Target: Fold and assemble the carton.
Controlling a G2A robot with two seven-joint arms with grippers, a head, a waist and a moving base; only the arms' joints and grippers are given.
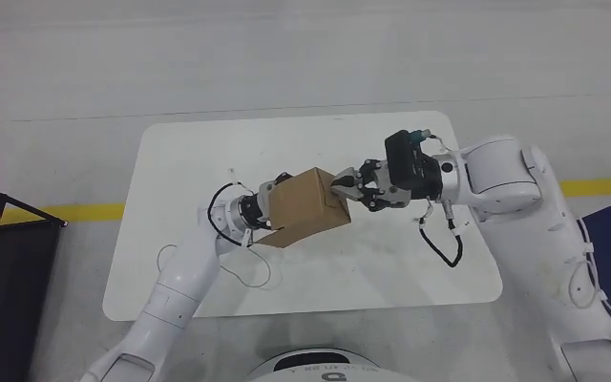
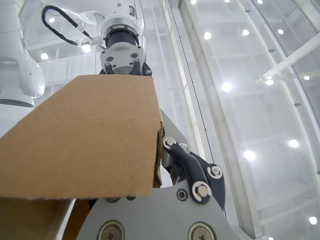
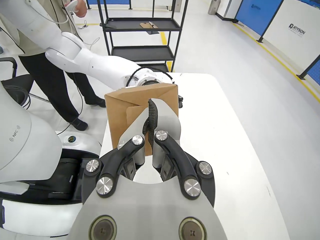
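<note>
Top view: a brown carton (image 1: 304,205), boxed up, lies over the white table (image 1: 191,172) between the left gripper (image 1: 264,211) and the right gripper (image 1: 342,187).

Left wrist view: a plain cardboard wall covers the claw, so I cannot tell its state.

Right wrist view: the claw is closed, pads (image 3: 151,116) together against the carton's folded end face.

Two-armed robot: glossy white rounded shells on left arm (image 1: 181,286) and right arm (image 1: 506,177), black wrist collars (image 2: 122,39), looped black cables (image 2: 44,16), right gripper (image 3: 151,104) with matte grey plates (image 3: 147,216), black curved linkages (image 3: 172,151), round silver screws (image 3: 192,187), black ribbed fingertip pads (image 3: 151,117).
</note>
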